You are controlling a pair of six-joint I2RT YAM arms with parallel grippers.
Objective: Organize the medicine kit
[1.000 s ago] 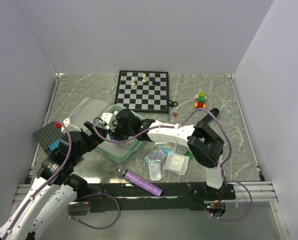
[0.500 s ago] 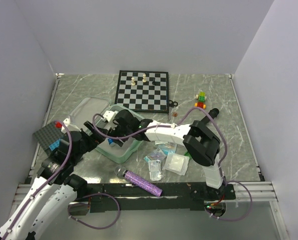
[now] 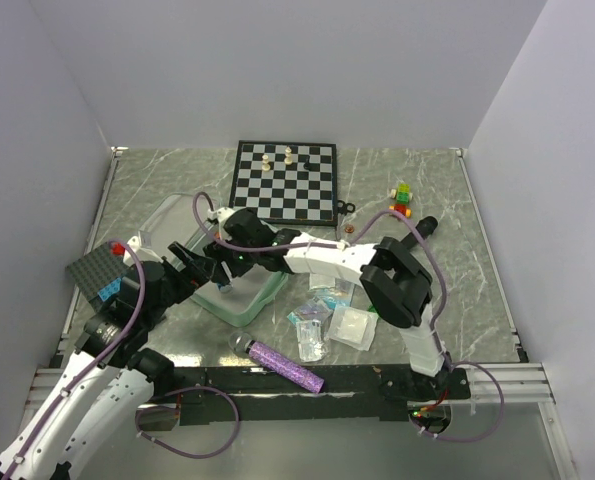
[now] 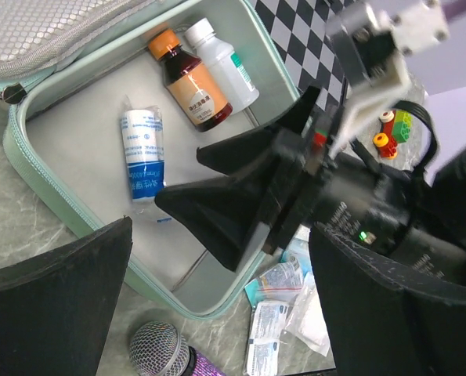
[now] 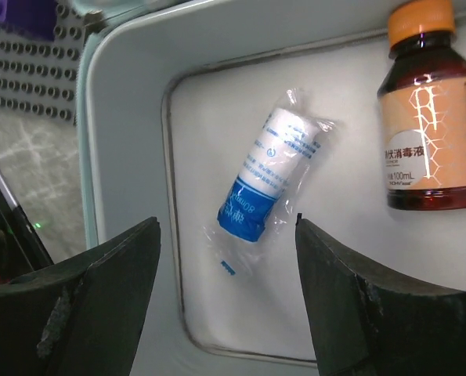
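Medicine kit (image 3: 245, 302): positioned left of table centre, near of the chessboard (image 3: 285, 180) and right of the dark studded plate (image 3: 89, 268); lid (image 3: 175, 215) open, lying to the far left.

Kit contents: a brown bottle with orange cap (image 5: 428, 149) and a white bottle (image 4: 221, 63) lie side by side at the far end; a wrapped white-and-blue roll (image 5: 268, 176) lies flat on the grey lining on their near side.

Right gripper (image 5: 225, 227): reaches leftward over the open kit; jaws apart, nothing between them; the roll sits directly below.

Left gripper (image 4: 221, 227): at the near-left edge of the kit, facing the right gripper; jaws apart, empty.

Outside the kit: loose sachets (image 3: 332, 320) on the table just right of it; a purple microphone (image 3: 282, 365) at the near edge.
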